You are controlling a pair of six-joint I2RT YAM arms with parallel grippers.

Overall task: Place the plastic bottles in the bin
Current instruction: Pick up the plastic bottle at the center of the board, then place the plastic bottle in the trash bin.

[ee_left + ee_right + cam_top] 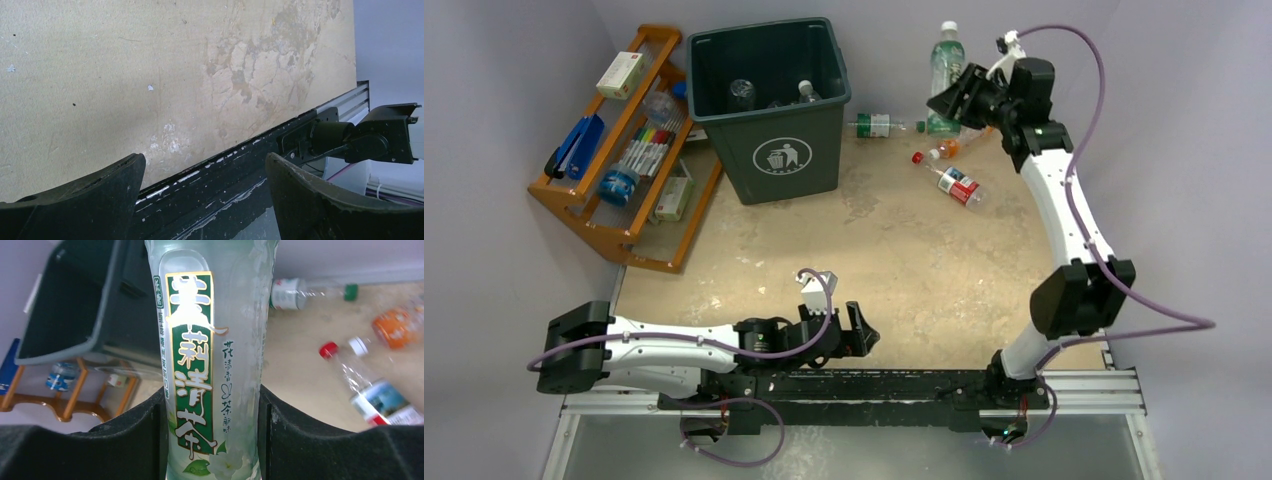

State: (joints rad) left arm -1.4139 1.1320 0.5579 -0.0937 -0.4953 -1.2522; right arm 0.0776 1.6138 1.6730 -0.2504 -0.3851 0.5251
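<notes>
The right hand [954,102] is at about 1 o'clock on the table [904,260]. Its fingers are closed partway around the lower body of a clear green-labelled bottle [946,55], which stands upright between them. The bin [789,150] sits at 11 o'clock with at least two bottles [742,93] inside. Three more lie on the table: a green-capped bottle [879,125] just beside the bin at its 3 o'clock, an orange bottle [951,148] and a red-capped bottle [954,182] near the right hand. The left hand [864,333] hangs at 6 o'clock near the table's front edge, fingers spread wide, holding nothing.
</notes>
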